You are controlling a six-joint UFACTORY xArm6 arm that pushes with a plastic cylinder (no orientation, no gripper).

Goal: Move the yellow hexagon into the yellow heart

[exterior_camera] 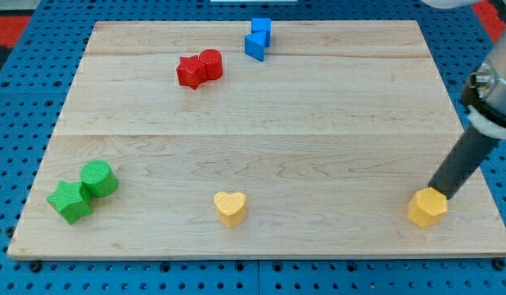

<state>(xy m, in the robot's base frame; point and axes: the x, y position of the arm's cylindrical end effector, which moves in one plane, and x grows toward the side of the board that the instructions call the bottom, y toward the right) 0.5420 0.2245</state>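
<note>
So, landmark is the yellow heart [230,208], sitting near the bottom edge of the wooden surface [261,147], roughly mid-width. Going left to right from there: off to the heart's left, a green star-ish block [70,201] touches a green round block [98,179]. Up and a bit left of the heart, near the top, two red blocks [199,69] are pressed together. Up and slightly right of it, two blue blocks [257,38] are stacked close at the top edge.

The yellow hexagon [427,207] is well to the heart's right, at about the same height in the view, close to the surface's right edge. My tip [440,194] sits right at the hexagon's upper-right side, looks like it's touching or nearly so.

That's the key bit: the heart lies straight left of the hexagon, and the tip is on the far side from it, a little high. I'd guess a push left works, maybe after dropping lower first.

No claw on this rig, just a rod, so nothing to open or close. No labels or writing anywhere that I can read.
</note>
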